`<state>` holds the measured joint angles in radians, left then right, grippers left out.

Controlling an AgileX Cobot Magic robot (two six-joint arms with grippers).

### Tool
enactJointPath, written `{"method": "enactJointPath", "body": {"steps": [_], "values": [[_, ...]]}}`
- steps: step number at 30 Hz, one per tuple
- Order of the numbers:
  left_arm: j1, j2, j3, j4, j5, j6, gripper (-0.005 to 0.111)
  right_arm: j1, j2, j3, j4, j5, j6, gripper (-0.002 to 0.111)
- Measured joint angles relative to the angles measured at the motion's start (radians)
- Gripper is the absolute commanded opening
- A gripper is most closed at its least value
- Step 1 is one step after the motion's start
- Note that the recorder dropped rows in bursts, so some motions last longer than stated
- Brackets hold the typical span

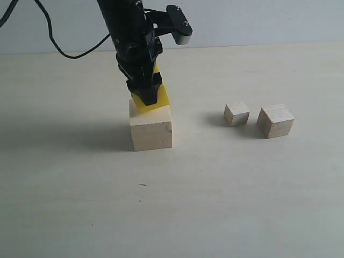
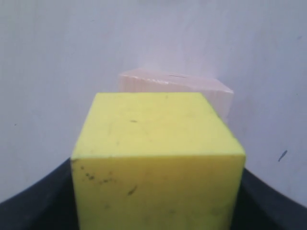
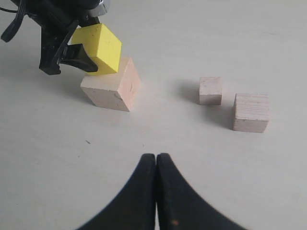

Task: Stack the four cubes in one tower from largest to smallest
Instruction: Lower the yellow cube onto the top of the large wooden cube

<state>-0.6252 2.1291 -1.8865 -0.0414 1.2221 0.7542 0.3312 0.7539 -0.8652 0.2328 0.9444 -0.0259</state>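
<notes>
My left gripper [image 1: 145, 91] is shut on the bright yellow cube [image 1: 156, 97], which it holds tilted just over the top of the large pale wood cube [image 1: 151, 128]. In the left wrist view the yellow cube [image 2: 158, 158] fills the jaws, with the large cube [image 2: 182, 88] behind it. To the right on the table lie the small wood cube [image 1: 236, 113] and the medium wood cube [image 1: 275, 121] with visible grain. My right gripper [image 3: 156, 158] is shut on nothing, well short of the cubes; the exterior view does not show it.
The pale tabletop [image 1: 215, 204] runs to a light wall at the back. A black cable [image 1: 70, 51] hangs behind the left arm. The small cube [image 3: 210, 90] and medium cube [image 3: 251, 112] stand close together, apart from the large cube [image 3: 111, 88].
</notes>
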Motion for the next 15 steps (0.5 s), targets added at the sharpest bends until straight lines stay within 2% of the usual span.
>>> {"method": "enactJointPath", "body": {"steps": [15], "values": [[-0.002, -0.001, 0.069, -0.009, -0.004, 0.088, 0.000, 0.000, 0.000, 0.000, -0.004, -0.003, 0.000, 0.000]]}}
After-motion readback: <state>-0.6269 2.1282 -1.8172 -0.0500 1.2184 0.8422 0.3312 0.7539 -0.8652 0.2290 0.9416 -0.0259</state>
